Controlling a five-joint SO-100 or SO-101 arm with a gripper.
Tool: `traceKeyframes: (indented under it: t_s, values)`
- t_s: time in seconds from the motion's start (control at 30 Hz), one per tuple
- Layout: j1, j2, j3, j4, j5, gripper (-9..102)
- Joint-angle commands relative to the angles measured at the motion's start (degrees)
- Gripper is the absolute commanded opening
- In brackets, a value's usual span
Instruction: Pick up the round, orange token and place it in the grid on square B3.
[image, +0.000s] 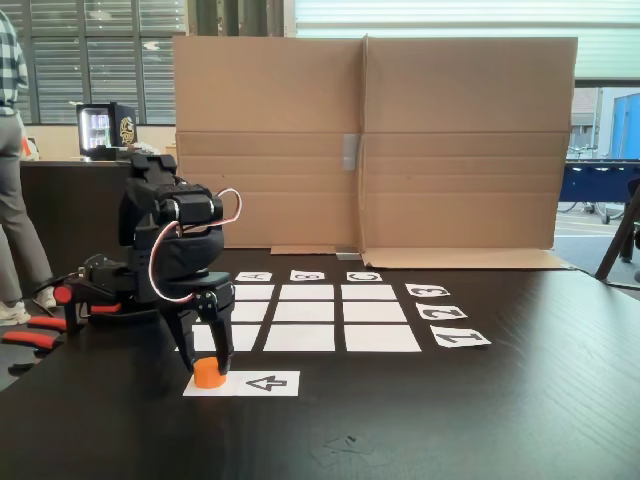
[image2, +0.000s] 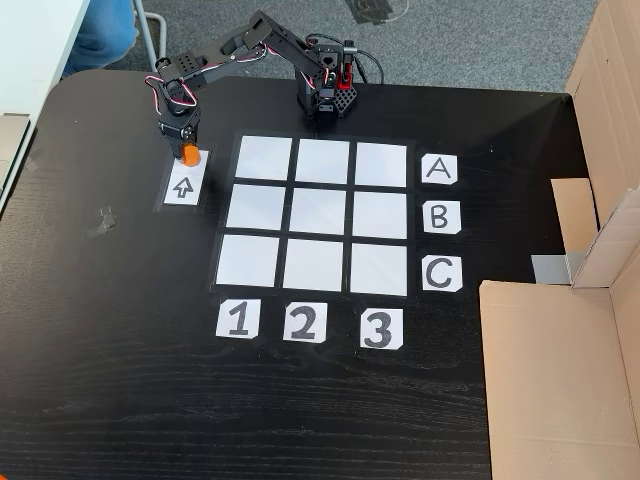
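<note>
The orange token (image: 208, 373) (image2: 190, 155) stands on the near end of a white paper strip printed with a black arrow (image: 262, 383) (image2: 183, 188), to the left of the grid in one fixed view and in front of it in the other. My gripper (image: 207, 368) (image2: 187, 148) points straight down over it, fingers pressed against its two sides. The token still rests on the strip. The grid (image: 300, 338) (image2: 320, 160) of white rectangles lies to the right. Square B3 (image: 307, 292) (image2: 379, 214) is bare, in line with the B and 3 cards.
A folded cardboard wall (image: 370, 140) (image2: 560, 380) stands along the table's far side. Red-orange clamp handles (image: 30, 335) hold the arm's base (image2: 325, 100) at the table edge. A person (image: 12, 160) stands at far left. Letter and number cards border the grid.
</note>
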Motion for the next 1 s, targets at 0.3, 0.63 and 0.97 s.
traceKeyframes:
  t_s: [0.3,0.63,0.97]
  values:
    - [-0.1,20.5,1.8,-0.6,-0.5,-1]
    - [-15.1,45.5,16.4,-0.3,-0.2,-1]
    - [-41.4,59.0,26.4,0.8,12.3,-1]
